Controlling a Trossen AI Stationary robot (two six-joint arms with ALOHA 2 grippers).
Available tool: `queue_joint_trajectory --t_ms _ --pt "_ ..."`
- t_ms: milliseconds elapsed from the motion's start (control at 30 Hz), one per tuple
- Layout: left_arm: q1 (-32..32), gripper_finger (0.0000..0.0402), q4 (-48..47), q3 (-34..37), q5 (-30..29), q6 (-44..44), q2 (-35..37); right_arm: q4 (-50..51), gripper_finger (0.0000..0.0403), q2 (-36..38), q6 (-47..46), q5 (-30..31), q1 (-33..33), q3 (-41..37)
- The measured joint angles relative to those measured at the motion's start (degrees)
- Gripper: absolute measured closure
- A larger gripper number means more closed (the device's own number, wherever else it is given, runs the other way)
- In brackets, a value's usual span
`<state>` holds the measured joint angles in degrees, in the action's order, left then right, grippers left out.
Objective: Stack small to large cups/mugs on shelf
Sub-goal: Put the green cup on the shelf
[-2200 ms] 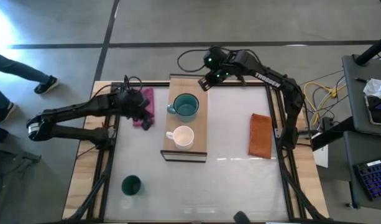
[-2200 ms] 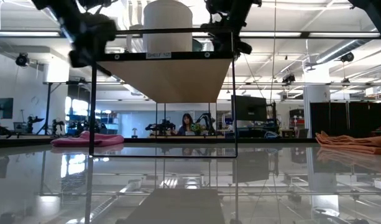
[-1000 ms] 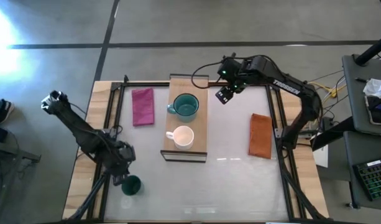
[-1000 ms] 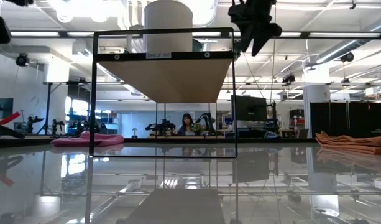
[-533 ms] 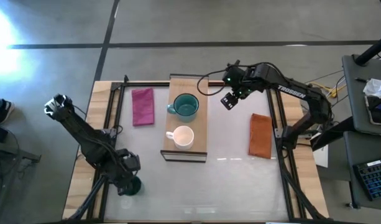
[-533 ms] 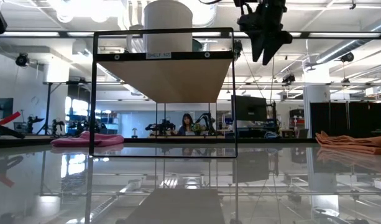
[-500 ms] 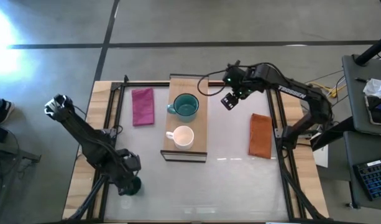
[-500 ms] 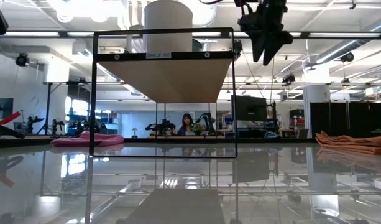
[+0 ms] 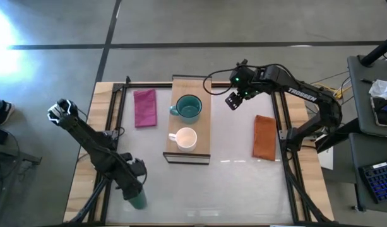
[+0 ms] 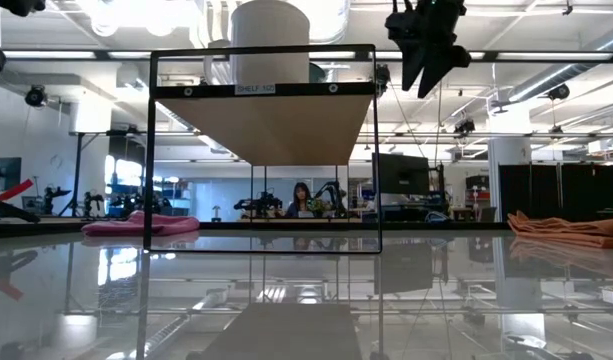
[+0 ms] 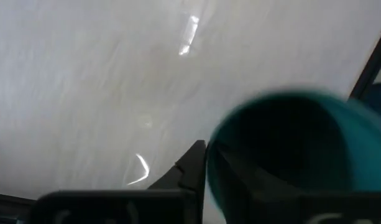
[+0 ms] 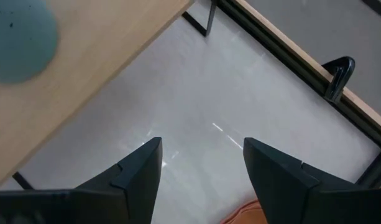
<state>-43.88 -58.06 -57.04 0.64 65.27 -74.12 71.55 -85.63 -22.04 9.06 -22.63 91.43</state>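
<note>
The small dark green cup (image 9: 138,200) is held tilted just above the glass table near its front left corner, and my left gripper (image 9: 134,188) is shut on it from above. The white mug (image 9: 185,139) and the wider teal mug (image 9: 188,108) stand upright on the light-wood shelf (image 9: 204,126) at mid table. My right gripper (image 9: 233,101) hangs open in the air just right of the shelf's far end, holding nothing. Its wrist view shows the table through the open fingers (image 12: 202,155). My left gripper has the cup by its rim wall (image 11: 210,163), on the side toward the arm. One finger (image 11: 191,168) lies against the outside of the wall. The other seems to reach inside, but the dark hollow hides it. The fingers come from above, slanting down.
A pink cloth (image 9: 145,107) lies left of the shelf and an orange cloth (image 9: 264,137) right of it. The dark frame rail (image 9: 278,120) runs along the table's edges. Bare glass lies between the shelf and the near edge.
My left gripper has gone toward the table's near edge and down onto the green cup, which now shows slightly nearer the front edge than before. My right gripper has drifted a little toward the right edge, staying high and opening about halfway.
</note>
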Motion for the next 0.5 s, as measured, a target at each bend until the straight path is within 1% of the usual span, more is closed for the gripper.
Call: queue_joint_trajectory --t_ms 100,233,400,500 --pt "0.0 0.0388 0.0 0.0 -0.5 1.0 1.3 -0.1 0.0183 0.0 0.0 0.0 0.0 0.0" --pt "0.0 0.0382 -0.2 0.0 -1.2 1.9 2.4 -0.1 0.0183 0.0 0.0 0.0 0.0 0.0" --pt "0.0 0.0368 -0.5 0.2 -1.5 1.9 2.2 0.0 0.0183 0.0 -0.4 0.0 0.0 0.0" --pt "0.0 0.0361 -0.4 0.2 -2.7 1.9 1.4 0.1 0.0183 0.0 -0.7 0.0 0.0 0.0"
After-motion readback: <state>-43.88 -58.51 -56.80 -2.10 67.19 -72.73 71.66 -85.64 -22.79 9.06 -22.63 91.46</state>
